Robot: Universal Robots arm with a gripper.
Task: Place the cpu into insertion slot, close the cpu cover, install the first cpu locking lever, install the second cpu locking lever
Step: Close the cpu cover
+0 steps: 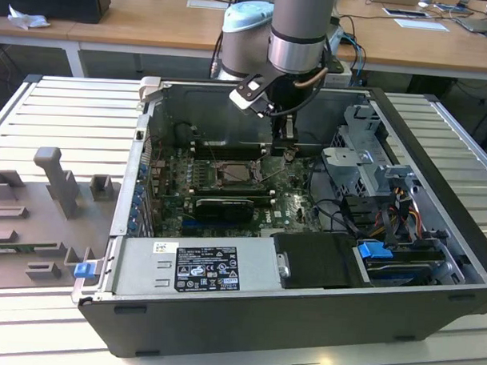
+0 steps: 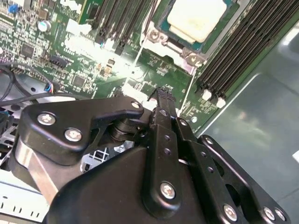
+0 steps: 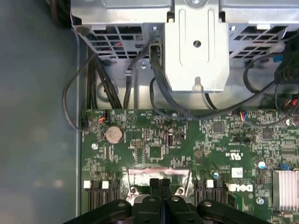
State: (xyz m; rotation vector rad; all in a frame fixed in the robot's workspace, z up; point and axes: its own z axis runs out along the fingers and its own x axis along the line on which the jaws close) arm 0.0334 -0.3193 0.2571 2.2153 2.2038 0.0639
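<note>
Cpu [image 2: 198,17]: flat square, matte pale beige face, seated in silver-rimmed insertion slot [image 2: 164,43] on green board, mid-case. Gripper [image 2: 161,92] poised just off the slot, toward exterior view's right; 2 black jointed fingers [image 3: 154,186] pressed together, holding nothing.

Pale beige cpu [image 2: 198,18]; green circuit board [image 2: 161,70]

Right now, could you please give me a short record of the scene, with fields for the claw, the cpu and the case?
claw: shut, nothing visible in it, low over the motherboard, apart from the insertion slot
cpu: pale face up, lying in the insertion slot
computer case: side open, lying on a slatted table
arm position: reaching down into the case, on the exterior view's right of the slot
</note>
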